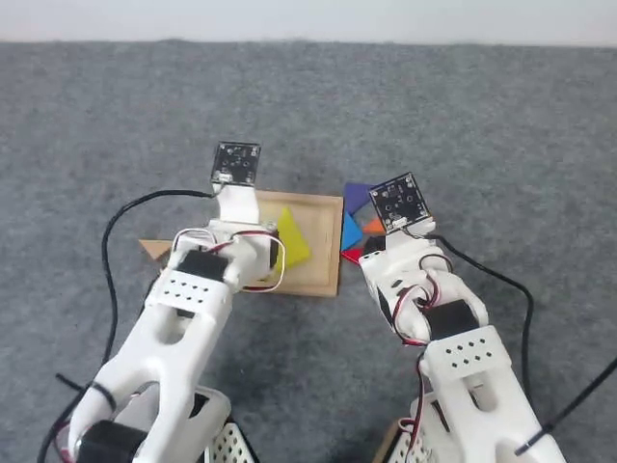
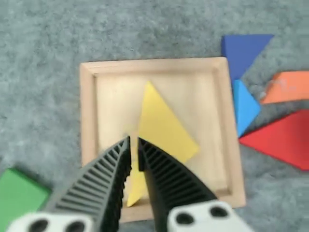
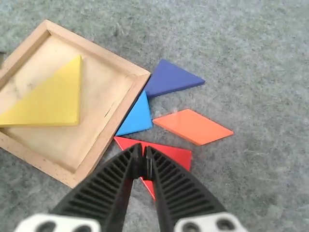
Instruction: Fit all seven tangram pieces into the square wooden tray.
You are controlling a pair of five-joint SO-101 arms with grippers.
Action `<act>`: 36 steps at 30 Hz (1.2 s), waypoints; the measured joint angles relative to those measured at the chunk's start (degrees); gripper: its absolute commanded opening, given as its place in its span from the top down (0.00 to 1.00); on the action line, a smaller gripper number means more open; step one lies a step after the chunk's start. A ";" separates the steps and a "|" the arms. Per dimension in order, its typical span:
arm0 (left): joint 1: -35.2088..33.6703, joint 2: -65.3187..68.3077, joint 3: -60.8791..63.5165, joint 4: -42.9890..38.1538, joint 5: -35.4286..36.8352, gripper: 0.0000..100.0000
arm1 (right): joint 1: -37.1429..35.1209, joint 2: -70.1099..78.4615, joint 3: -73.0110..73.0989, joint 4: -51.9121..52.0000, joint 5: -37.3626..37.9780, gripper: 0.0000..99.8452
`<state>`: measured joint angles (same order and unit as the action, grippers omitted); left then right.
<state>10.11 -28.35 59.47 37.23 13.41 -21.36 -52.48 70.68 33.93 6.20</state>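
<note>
The square wooden tray [image 1: 335,270] [image 2: 154,65] [image 3: 96,53] lies on grey carpet and holds one yellow triangle [image 1: 292,241] [image 2: 164,130] [image 3: 53,99]. My left gripper [image 2: 133,141] hangs shut and empty just above that triangle's edge. Beside the tray's right rim lie a dark blue triangle [image 3: 171,77] [image 2: 244,50], a small light blue triangle [image 3: 137,118] [image 2: 245,106], an orange parallelogram [image 3: 193,126] [image 2: 287,87] and a red triangle [image 3: 169,154] [image 2: 285,140]. My right gripper [image 3: 144,149] is shut and empty over the red triangle's edge.
A green piece [image 2: 19,198] lies off the tray's left front corner. A tan triangular piece [image 1: 154,249] pokes out left of the left arm. Cables trail over the carpet at both sides. Open carpet stretches behind the tray.
</note>
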 measured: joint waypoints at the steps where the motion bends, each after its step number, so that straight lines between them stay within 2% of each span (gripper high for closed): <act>1: 1.23 0.00 0.00 0.00 0.00 0.92 | 0.00 0.00 0.00 0.00 0.00 0.99; 6: 6.07 3.16 -0.53 -0.62 0.00 0.93 | 0.00 0.00 0.00 0.00 0.00 0.99; 12: 9.93 20.22 -11.43 0.79 -0.26 0.93 | 0.00 0.00 0.00 0.00 0.00 0.99; 18: 8.79 33.14 -24.79 10.55 -0.18 0.93 | 0.00 0.00 0.00 0.00 0.00 0.99; 36: 0.00 33.49 -26.46 13.89 0.88 0.93 | 0.00 0.00 0.00 -0.09 0.00 0.99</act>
<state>10.11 5.14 33.01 51.12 14.29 -21.36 -52.48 70.68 33.85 6.20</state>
